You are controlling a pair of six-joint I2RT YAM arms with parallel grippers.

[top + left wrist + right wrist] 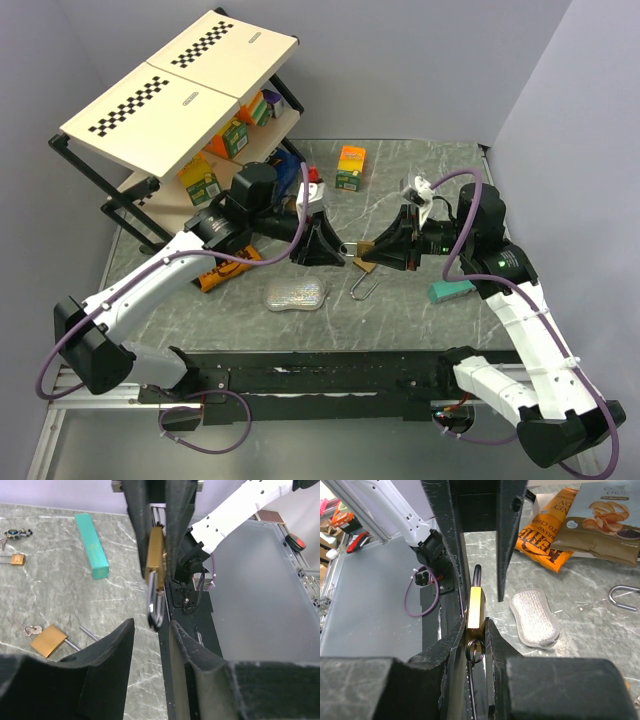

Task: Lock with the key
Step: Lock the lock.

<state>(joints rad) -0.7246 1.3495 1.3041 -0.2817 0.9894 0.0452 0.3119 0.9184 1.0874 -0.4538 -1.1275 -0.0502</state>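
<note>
A brass padlock (155, 555) is held above the table (420, 200), between the two arms, near the middle of the top view. It is clenched by its broad faces in the right gripper (372, 250), whose jaws are pressed tight against the body. The shackle (156, 605) is pointed away from the right wrist, toward the left gripper (335, 250). A small ring (475, 651) is seen at the lock's opposite end, tucked between the right fingers (452, 645) (the key itself cannot be made out). The left jaws are set partway in, one to either side of the shackle's tip. Nothing is grasped by them: in the left wrist view a gap is seen between the shackle and each left finger (117, 650). Whether the shackle is seated in the body cannot be told.

On the table below, a second padlock (47, 640) is seen lying flat. A teal box (92, 545) is laid well apart from it. A silver pad (535, 617) is placed near two snack bags (600, 525), and a shelf (180, 90) is set at the far left corner.
</note>
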